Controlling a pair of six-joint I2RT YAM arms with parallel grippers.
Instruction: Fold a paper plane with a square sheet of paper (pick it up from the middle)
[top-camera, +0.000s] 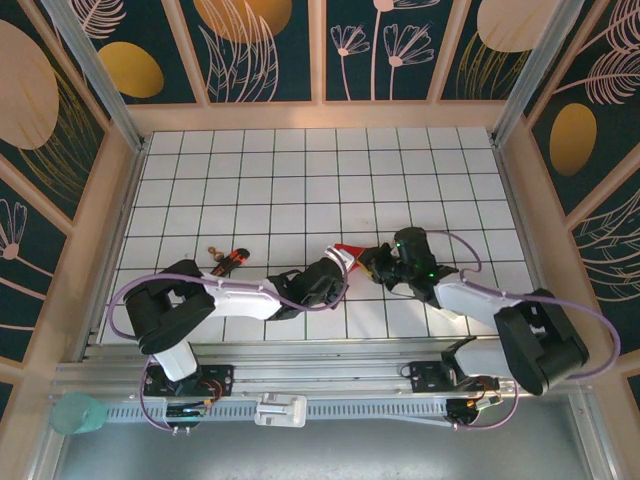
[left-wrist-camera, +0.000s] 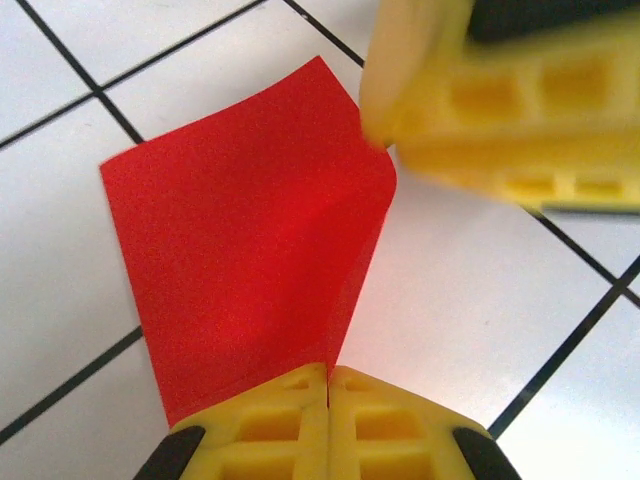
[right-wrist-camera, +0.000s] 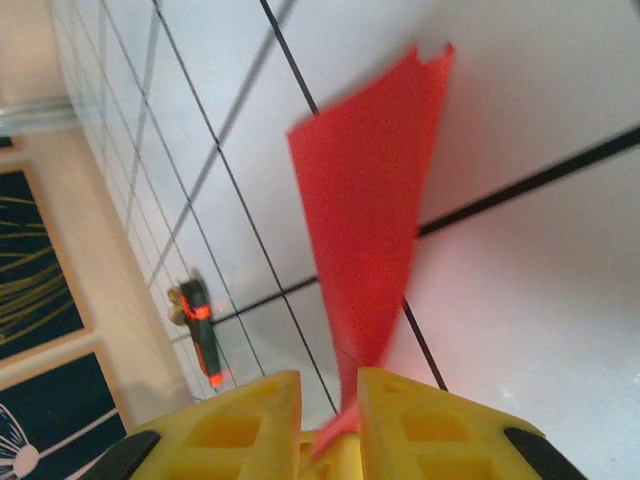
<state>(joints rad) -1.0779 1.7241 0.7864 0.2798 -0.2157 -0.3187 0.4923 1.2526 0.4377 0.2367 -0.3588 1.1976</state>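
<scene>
Honestly, early days — my left fingers (left-wrist-camera: 270, 425) are pressed together, pinching the thin bright red sheet of paper (left-wrist-camera: 240, 250) over the white gridded worktop (left-wrist-camera: 480, 300). My right fingers (right-wrist-camera: 250, 420) stand slightly spread around its other end. One loose bend, I reckon — no dart yet.

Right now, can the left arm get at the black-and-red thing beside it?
Probably not yet: its jaws are shut on the paper. The thing lies in the open, but close beside its own forearm, an awkward fold-back.
</scene>
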